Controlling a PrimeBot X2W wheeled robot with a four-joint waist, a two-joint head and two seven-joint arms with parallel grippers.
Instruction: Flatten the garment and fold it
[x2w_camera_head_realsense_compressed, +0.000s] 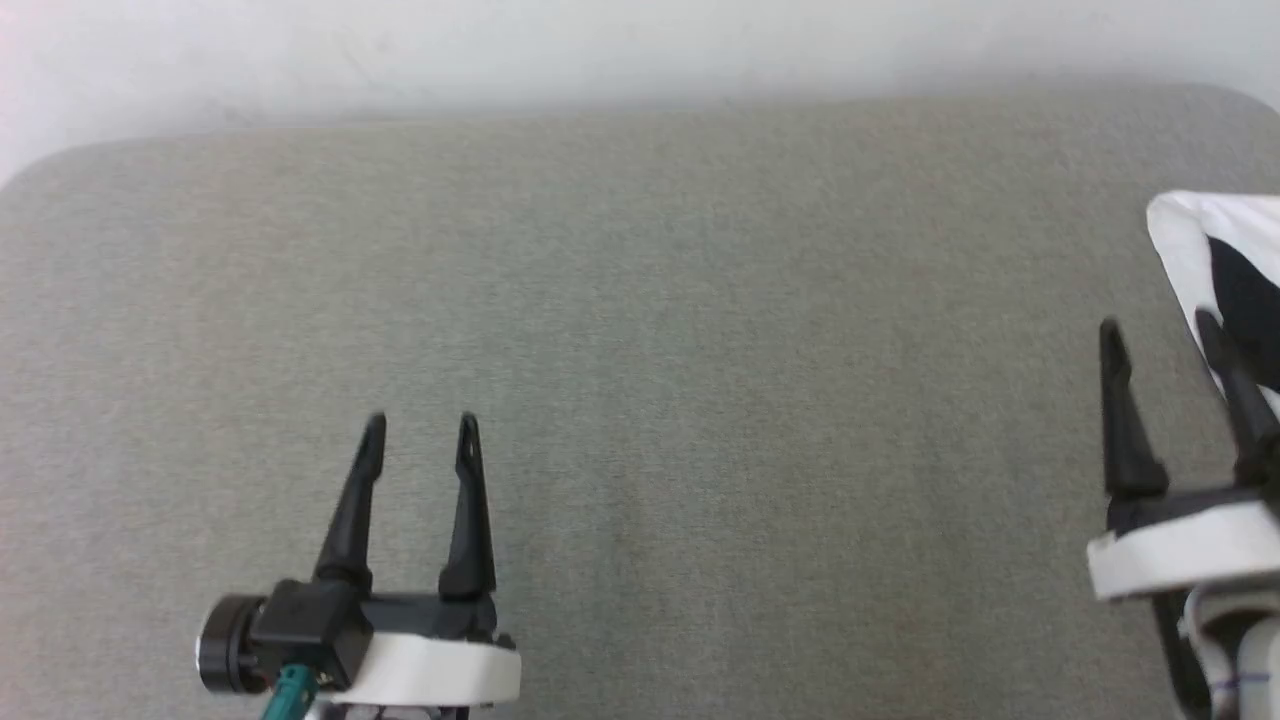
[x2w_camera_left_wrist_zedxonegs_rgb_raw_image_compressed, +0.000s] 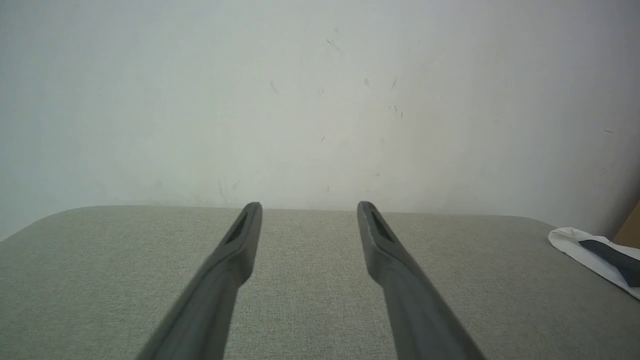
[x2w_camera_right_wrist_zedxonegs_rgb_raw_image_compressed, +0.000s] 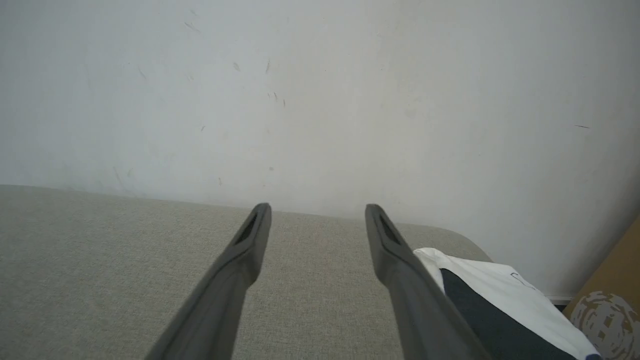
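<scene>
The garment (x2w_camera_head_realsense_compressed: 1205, 250), white with a black part, lies at the far right edge of the grey fabric surface (x2w_camera_head_realsense_compressed: 640, 330), cut off by the head view's border. It also lies at the right in the left wrist view as the garment (x2w_camera_left_wrist_zedxonegs_rgb_raw_image_compressed: 580, 245) and beside my right fingers as the garment (x2w_camera_right_wrist_zedxonegs_rgb_raw_image_compressed: 500, 295). My right gripper (x2w_camera_head_realsense_compressed: 1160, 335) is open just left of it, one finger over its edge, nothing between the fingers. At the lower left my left gripper (x2w_camera_head_realsense_compressed: 420, 428) is open and empty, far from the cloth. In the wrist views the left gripper (x2w_camera_left_wrist_zedxonegs_rgb_raw_image_compressed: 309, 207) and right gripper (x2w_camera_right_wrist_zedxonegs_rgb_raw_image_compressed: 317, 210) hover above the surface.
A pale wall (x2w_camera_left_wrist_zedxonegs_rgb_raw_image_compressed: 320, 100) rises right behind the surface's far edge. A brown cardboard box (x2w_camera_right_wrist_zedxonegs_rgb_raw_image_compressed: 610, 295) stands past the surface's right end, beyond the garment. The surface has rounded far corners.
</scene>
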